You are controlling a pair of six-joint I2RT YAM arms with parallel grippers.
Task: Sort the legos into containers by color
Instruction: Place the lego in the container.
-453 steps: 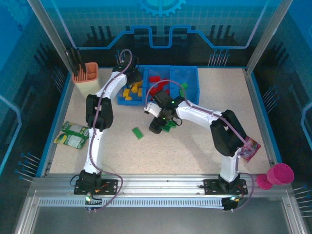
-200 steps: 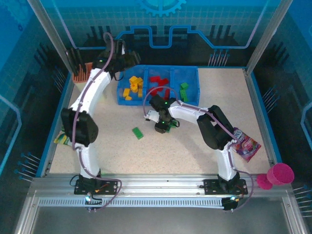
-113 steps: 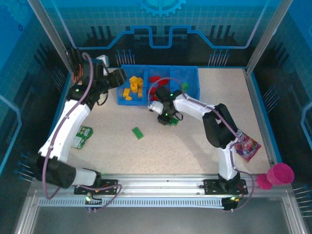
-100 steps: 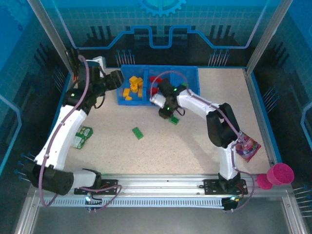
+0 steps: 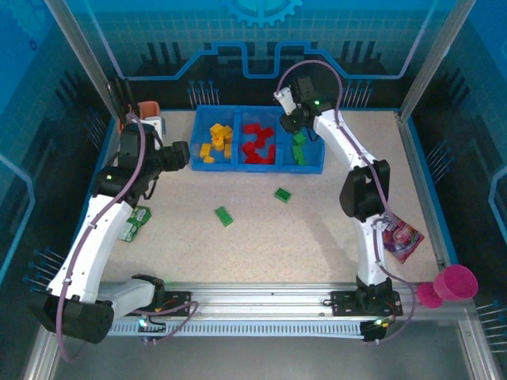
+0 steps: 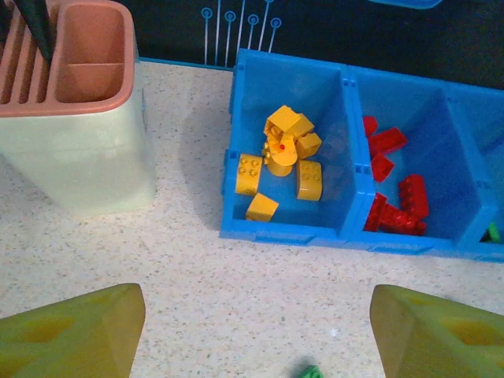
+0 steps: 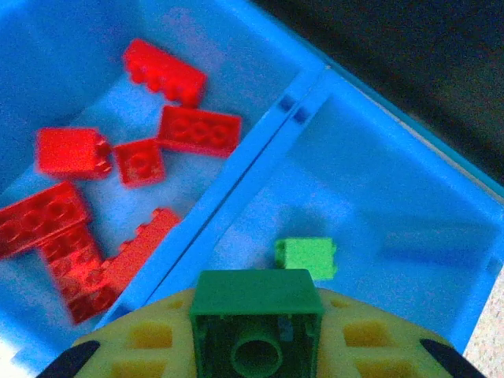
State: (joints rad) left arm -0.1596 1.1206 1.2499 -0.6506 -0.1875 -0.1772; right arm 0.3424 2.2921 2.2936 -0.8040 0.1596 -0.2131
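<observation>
The blue tray (image 5: 314, 168) holds yellow legos (image 5: 214, 142) in its left container, red legos (image 5: 257, 144) in the middle one and green legos (image 5: 299, 149) in the right one. My right gripper (image 5: 293, 120) hovers over the green container, shut on a dark green brick (image 7: 256, 327); a light green brick (image 7: 305, 257) lies below it. Two green bricks (image 5: 282, 194) (image 5: 224, 215) lie on the table. My left gripper (image 5: 181, 154) is left of the tray and open, its fingers (image 6: 71, 331) wide apart over bare table, nothing between them.
A tan cup with an orange rim (image 5: 146, 119) stands at the back left, close to my left arm. A green snack packet (image 5: 133, 222) lies at the left, a purple packet (image 5: 400, 236) at the right, and a pink cup (image 5: 453, 283) at the near right corner.
My right arm rose from the table's middle with the green brick and swung back over the tray's right compartment. My left arm drew back from the tray to the left, its jaws widening.
</observation>
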